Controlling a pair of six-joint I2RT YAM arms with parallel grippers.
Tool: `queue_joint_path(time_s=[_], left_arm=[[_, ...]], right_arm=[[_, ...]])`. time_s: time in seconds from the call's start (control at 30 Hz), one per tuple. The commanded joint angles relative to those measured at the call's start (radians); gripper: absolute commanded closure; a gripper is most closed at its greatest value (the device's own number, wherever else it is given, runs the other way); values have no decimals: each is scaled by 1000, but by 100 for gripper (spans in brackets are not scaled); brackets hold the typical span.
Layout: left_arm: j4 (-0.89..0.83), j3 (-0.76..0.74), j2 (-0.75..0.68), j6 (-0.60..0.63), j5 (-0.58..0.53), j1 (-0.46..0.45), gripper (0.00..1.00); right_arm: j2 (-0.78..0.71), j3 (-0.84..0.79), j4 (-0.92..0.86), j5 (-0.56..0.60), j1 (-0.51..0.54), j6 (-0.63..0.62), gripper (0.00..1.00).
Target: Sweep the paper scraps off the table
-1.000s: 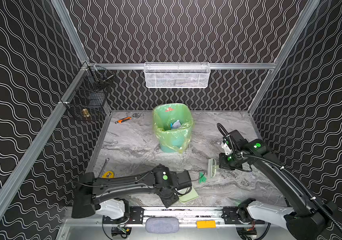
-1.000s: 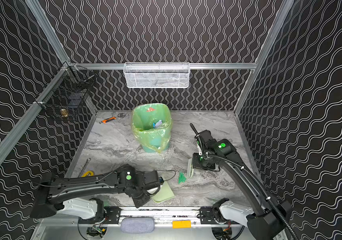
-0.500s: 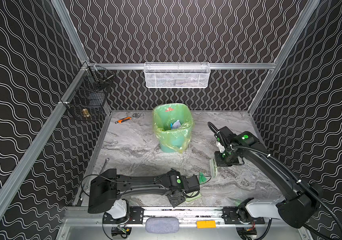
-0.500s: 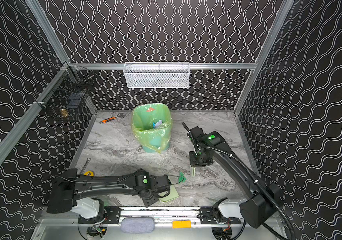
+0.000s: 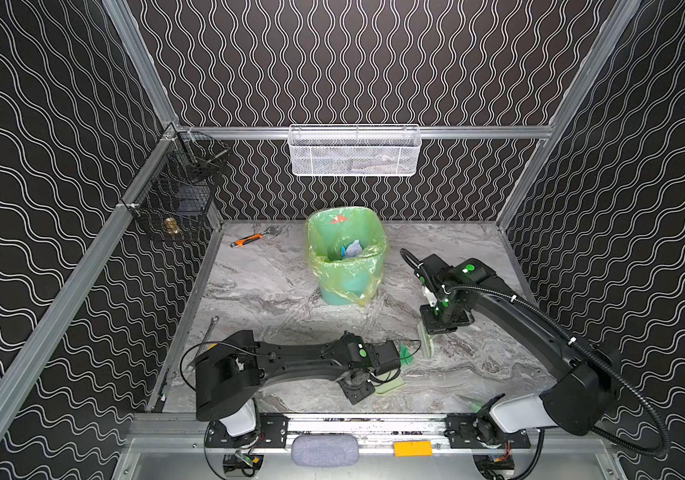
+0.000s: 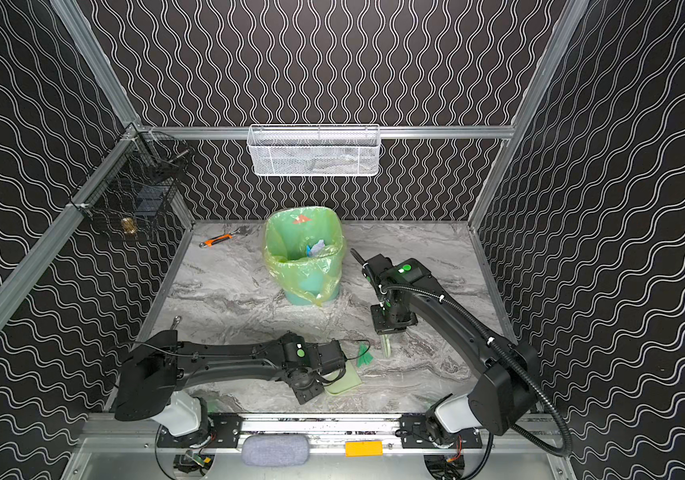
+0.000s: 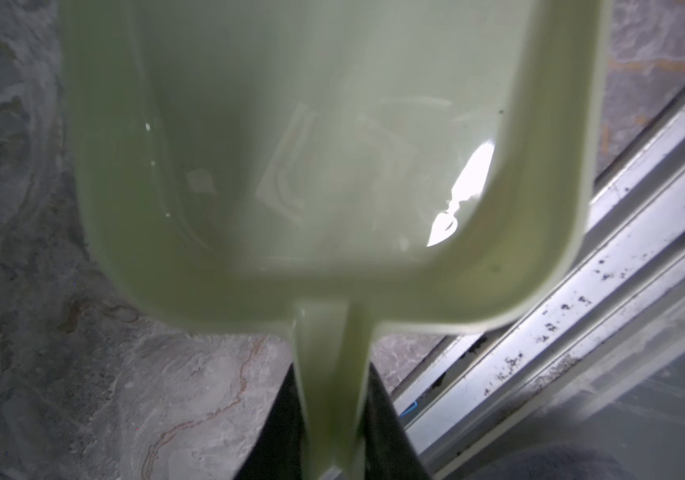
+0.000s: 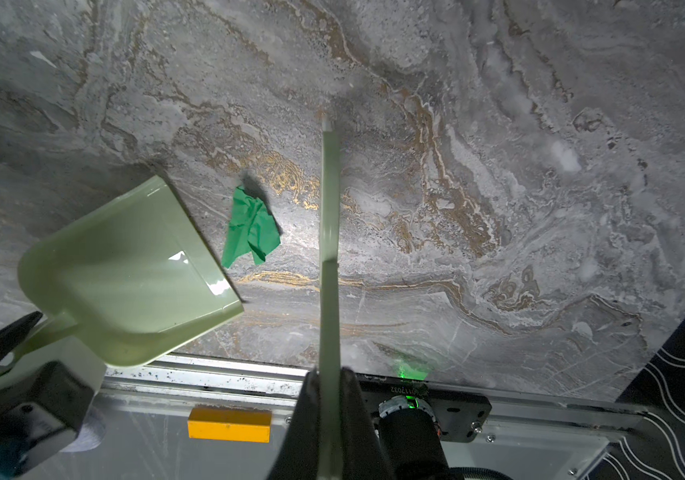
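Note:
One green paper scrap (image 5: 406,355) (image 6: 364,355) (image 8: 251,226) lies on the marbled table (image 5: 270,291) near the front edge. My left gripper (image 7: 332,395) is shut on the handle of a pale green dustpan (image 5: 390,386) (image 6: 342,384) (image 7: 311,145) (image 8: 124,274), whose open mouth faces the scrap from just in front of it. My right gripper (image 8: 328,386) (image 5: 436,328) is shut on a thin pale green brush (image 5: 426,343) (image 6: 386,345) (image 8: 329,249) that stands on the table at the scrap's other side. More scraps (image 5: 352,248) lie inside the bin.
A green-lined bin (image 5: 345,257) stands mid-table behind both grippers. An orange-handled wrench (image 5: 249,240) lies at the back left and a metal spanner (image 5: 209,332) by the left rail. A white mesh basket (image 5: 355,151) and a black wire basket (image 5: 178,195) hang on the walls.
My left arm has stretched out to the right along the front edge, carrying the dustpan closer to the green scrap. The right arm has shifted its pose; the brush stays almost where it was.

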Motion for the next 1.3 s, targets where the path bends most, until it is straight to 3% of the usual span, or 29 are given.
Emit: queue_joint_path(time_s=[0.0,0.23,0.57,0.7,0.9,1.27], left_arm=[[16,8,9,25,18,13,88],[29,16,32,46,38,36,88],[59,4,37,67,43,62,88],[73,-12,21,58,36,67,88],[99,-48,-30,43,8,68,88],[96,-96,-232,24,-67,68,88]], right_arm=[[15,11,6,-9,12,-10,100],[49,14,33,-68,92,18,100],[27,39,75,-246,210,129,100],[-13,19,44,-227,212,149,100],[-79,4,-16,-160,163,137,100],[-178,66,-69,-153,-8,64,100]])
